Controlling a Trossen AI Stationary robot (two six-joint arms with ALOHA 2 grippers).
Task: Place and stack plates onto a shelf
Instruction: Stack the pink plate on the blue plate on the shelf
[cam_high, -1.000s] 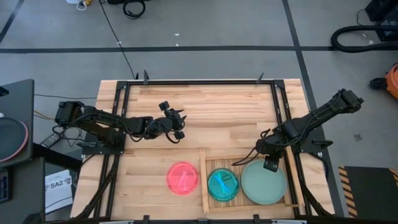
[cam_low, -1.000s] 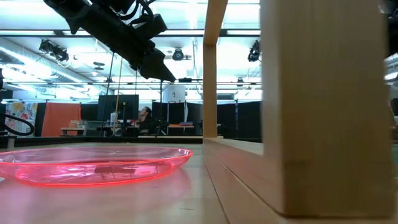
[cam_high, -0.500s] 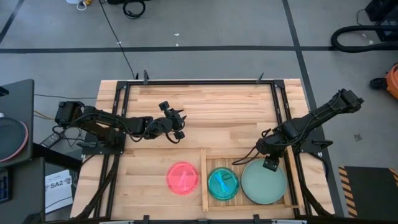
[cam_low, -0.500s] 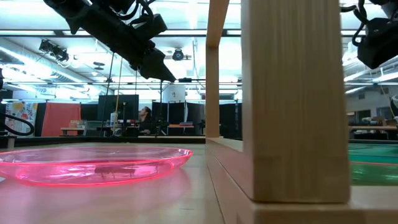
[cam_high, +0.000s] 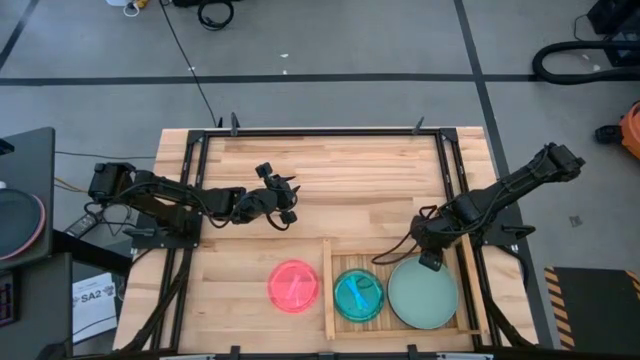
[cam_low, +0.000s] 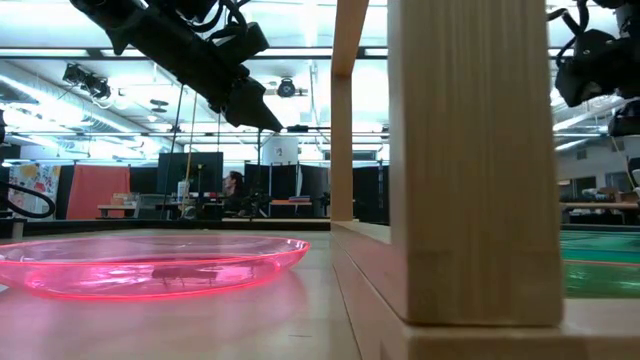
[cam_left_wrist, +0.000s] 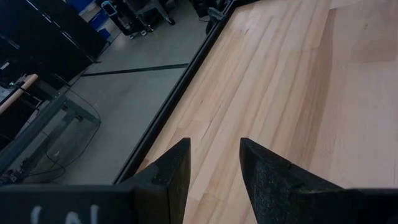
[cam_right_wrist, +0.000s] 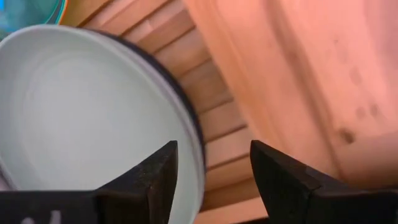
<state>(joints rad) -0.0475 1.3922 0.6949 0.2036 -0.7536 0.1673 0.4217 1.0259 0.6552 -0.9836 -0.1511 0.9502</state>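
The shelf (cam_high: 328, 290) stands at the table's near right. In its right half a pale mint plate (cam_high: 423, 293) lies on a dark plate whose rim (cam_right_wrist: 184, 102) shows beneath it. A cyan plate (cam_high: 357, 296) lies in the left half. A pink plate (cam_high: 293, 286) rests flat on the table left of the shelf. My right gripper (cam_high: 431, 262) hangs open, pointing down over the mint plate's far rim (cam_right_wrist: 194, 152) with a finger on either side, touching nothing. My left gripper (cam_high: 286, 200) stands open above bare wood at mid-table.
The shelf's upright posts (cam_low: 470, 160) rise near the table's front edge. Black metal rails (cam_high: 452, 190) run along the table's sides. Bare tabletop (cam_high: 350, 190) lies beyond the shelf and between the arms.
My right gripper has opened and tipped, its fingertips drawing back a little from over the mint plate toward the shelf's far rim. In the low view the shelf's near post has shifted left, and the plate now shows past it.
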